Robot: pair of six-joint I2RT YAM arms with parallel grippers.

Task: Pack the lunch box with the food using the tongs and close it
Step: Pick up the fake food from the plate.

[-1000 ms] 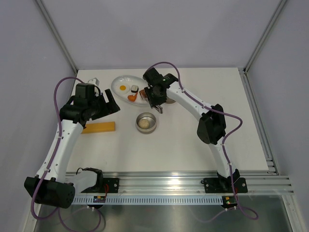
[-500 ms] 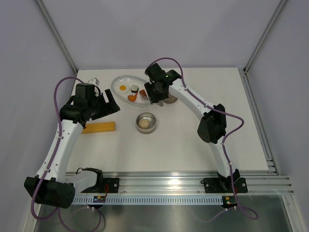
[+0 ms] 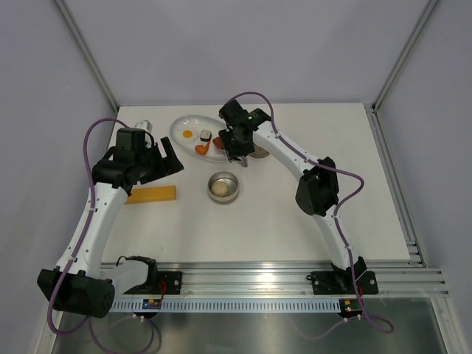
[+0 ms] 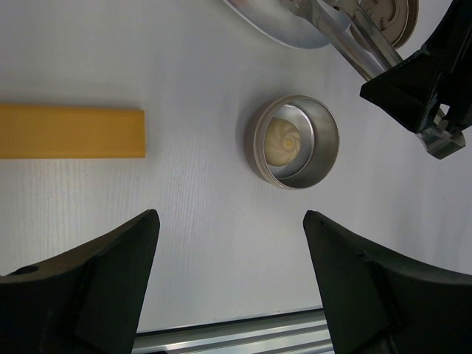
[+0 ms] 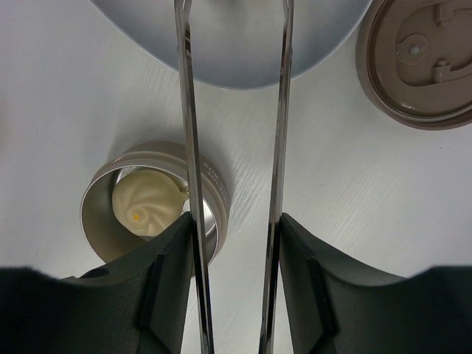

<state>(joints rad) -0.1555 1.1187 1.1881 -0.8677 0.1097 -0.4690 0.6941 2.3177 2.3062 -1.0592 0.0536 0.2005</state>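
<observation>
The left arm point(image 3: 94, 215) rises from its base and bends forward, its claw point(image 4: 228, 225) facing the tabletop with jaws spread wide, while the right arm point(image 3: 324, 193) arches far forward, its downward-pointing claw point(image 5: 234, 247) clamped around the tongs point(image 5: 187, 110).

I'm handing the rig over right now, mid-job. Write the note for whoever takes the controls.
Left gripper: open, empty, above the table near the lunch box.
Right gripper: shut on the tongs, whose arms stand apart and reach over the plate; their tips are out of view.
Lunch box: open, with the beige ball inside. The lid lies on the table beside the plate.
On the plate: fried egg, sushi roll, orange chunk, sausage.
Done: ball packed.
Left: tong in the other four pieces, then fit the lid.
</observation>
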